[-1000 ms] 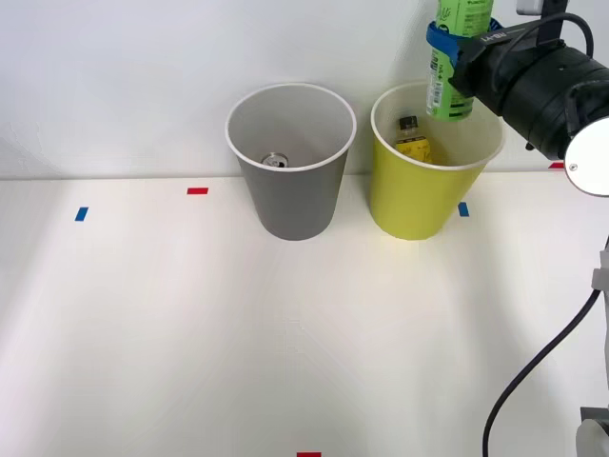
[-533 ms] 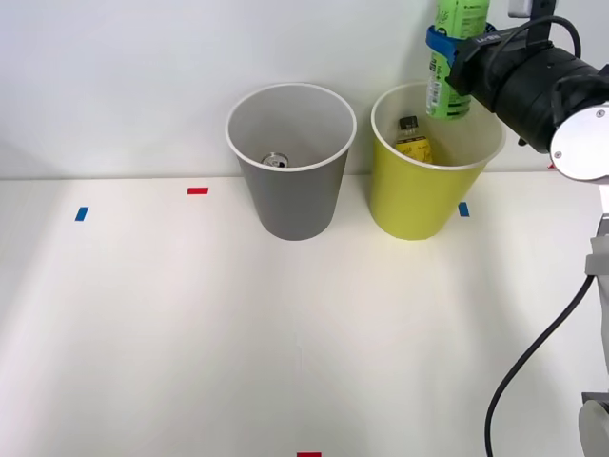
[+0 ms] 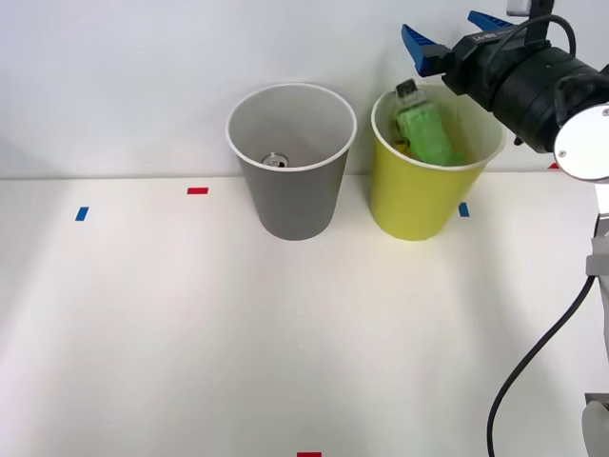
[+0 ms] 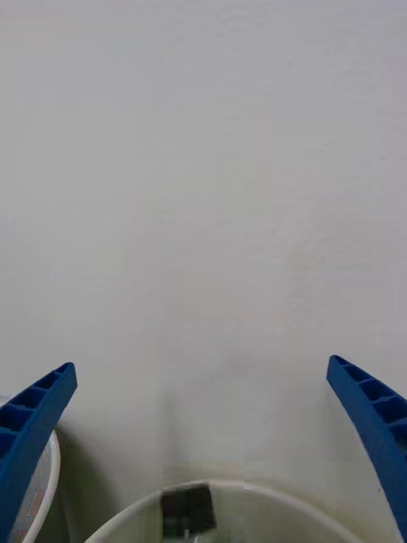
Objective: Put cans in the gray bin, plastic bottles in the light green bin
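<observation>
Overall, a plain white tabletop (image 3: 285, 324) is seen across the lower part of the front view, backed by a bare white wall (image 3: 124, 76) along the top. Small tape marks are stuck to the surface: a blue one (image 3: 81, 214) at far left, a red one (image 3: 197, 190) beside it, and another red one (image 3: 308, 455) at the bottom edge. At upper centre stands the round tapered gray plastic bin (image 3: 290, 200), with the silvery pull-tab top of a small metal can (image 3: 275, 160) visible at its bottom. Just to its right stands the round tapered yellow-green plastic bin (image 3: 409, 205). Inside it a slim bright green plastic bottle (image 3: 428, 133) is seen tilted, its black cap (image 3: 406, 90) near the rim. Above and just right of that bottle, the right gripper (image 3: 455, 30) is held with its blue ribbed fingers (image 3: 417, 43) spread wide and nothing between them.
</observation>
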